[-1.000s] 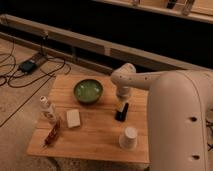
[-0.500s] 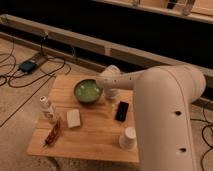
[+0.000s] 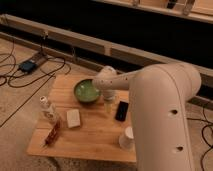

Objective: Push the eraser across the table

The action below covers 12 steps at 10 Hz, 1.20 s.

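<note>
The eraser point(image 3: 121, 110), a small flat black block, lies on the right part of the light wooden table point(image 3: 95, 136). My gripper point(image 3: 109, 99) hangs from the white arm just left of the eraser, between it and the green bowl point(image 3: 86, 91). It sits low over the tabletop, close beside the eraser's upper left end. The bulky white arm covers the table's right edge.
A white paper cup point(image 3: 126, 138) stands near the front right corner. A whitish square block point(image 3: 74, 118), a small clear bottle point(image 3: 48, 109) and a reddish snack packet point(image 3: 52, 133) lie on the left half. Cables point(image 3: 30, 65) run over the floor at left.
The arm has swung left across the table. The gripper moved from right over the eraser to its left side, and the whole eraser now shows.
</note>
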Tool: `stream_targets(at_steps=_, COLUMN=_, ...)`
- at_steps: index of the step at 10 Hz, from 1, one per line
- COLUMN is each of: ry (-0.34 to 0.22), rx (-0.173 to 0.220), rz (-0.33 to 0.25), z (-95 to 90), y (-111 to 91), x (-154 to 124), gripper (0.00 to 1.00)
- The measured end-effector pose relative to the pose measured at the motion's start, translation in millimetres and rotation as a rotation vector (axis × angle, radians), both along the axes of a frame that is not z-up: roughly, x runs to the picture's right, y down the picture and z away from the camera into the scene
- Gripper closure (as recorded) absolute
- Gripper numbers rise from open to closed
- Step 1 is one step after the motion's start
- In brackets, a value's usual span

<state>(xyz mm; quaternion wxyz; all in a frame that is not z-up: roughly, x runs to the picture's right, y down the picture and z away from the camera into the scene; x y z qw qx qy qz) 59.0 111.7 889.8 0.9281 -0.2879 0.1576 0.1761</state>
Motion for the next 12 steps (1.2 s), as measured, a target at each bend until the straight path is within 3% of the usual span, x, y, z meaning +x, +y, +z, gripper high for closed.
stream_targets(at_steps=4, ry=0.003, rx=-0.041, rz=0.006, z=34.1, y=5.1, x=23.6, gripper=0.27)
stream_targets(at_steps=5, ry=0.000, rx=-0.069, rz=0.018, z=50.3, y=9.1, x=40.2, gripper=0.27)
stream_targets(at_steps=8, ry=0.001, rx=-0.075, rz=0.021, z=47.8, y=10.5, x=40.9, gripper=0.27)
stream_targets(at_steps=10, ry=-0.004, rx=-0.064, rz=0.044, z=43.2, y=7.8, x=56.7, gripper=0.27)
stream_targets(at_steps=12, ry=-0.015, rx=-0.031, rz=0.072, z=14.2, y=-1.1, x=90.8, gripper=0.27)
